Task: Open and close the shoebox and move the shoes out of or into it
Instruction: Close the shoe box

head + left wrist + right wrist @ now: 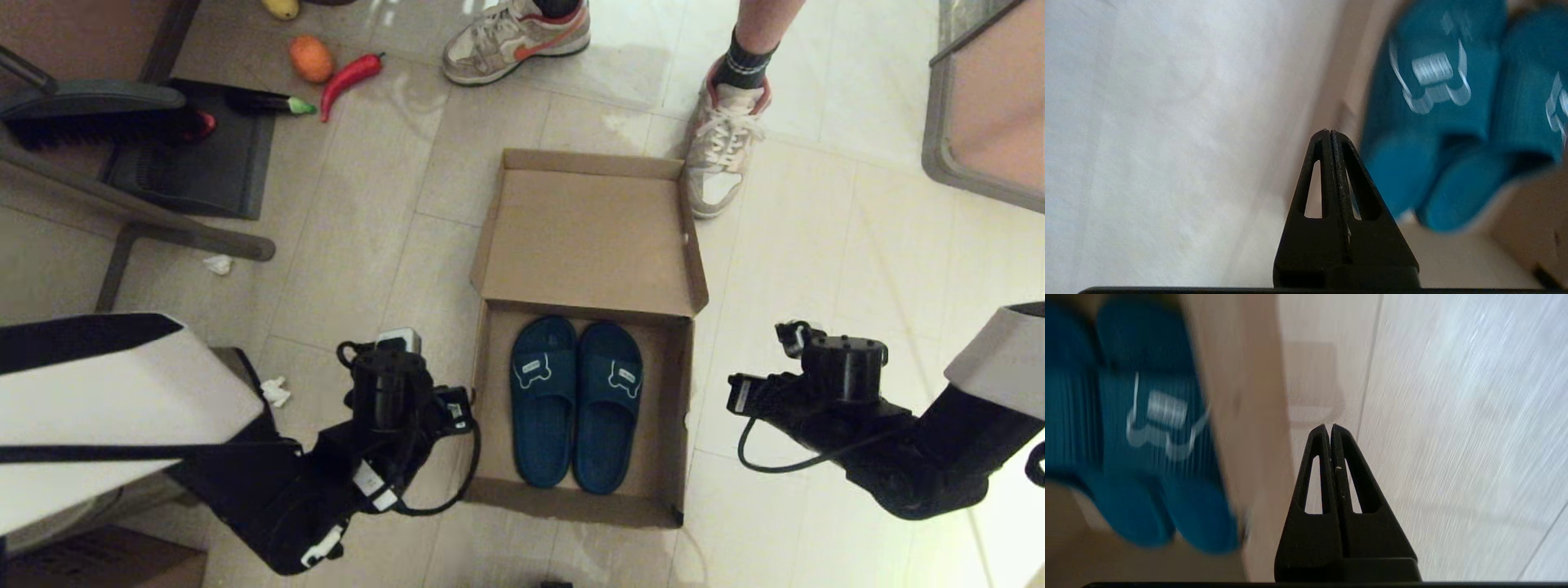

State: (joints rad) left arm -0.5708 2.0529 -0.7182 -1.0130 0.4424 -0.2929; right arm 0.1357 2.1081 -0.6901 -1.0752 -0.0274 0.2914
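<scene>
The brown shoebox point(492, 392) stands open on the tiled floor, its lid point(588, 237) folded back on the far side. Both teal shoes point(543, 400) point(608, 404) lie side by side inside it, toes away from me. My left arm point(390, 384) hangs over the floor just left of the box. Its gripper point(1329, 131) is shut and empty, with a shoe point(1433, 81) beyond the box wall point(1347, 73). My right arm point(841, 367) hovers to the right of the box. That gripper point(1329, 425) is shut on nothing, beside the box wall point(1241, 396) and a shoe point(1151, 416).
A person's sneakers point(514, 37) point(727, 155) stand just behind the lid. At the far left lie a dark dustpan point(196, 155), a brush point(90, 114), metal legs point(188, 237) and toy vegetables point(351, 75). Crumpled paper point(276, 392) lies by my left arm. A framed panel point(980, 106) is at far right.
</scene>
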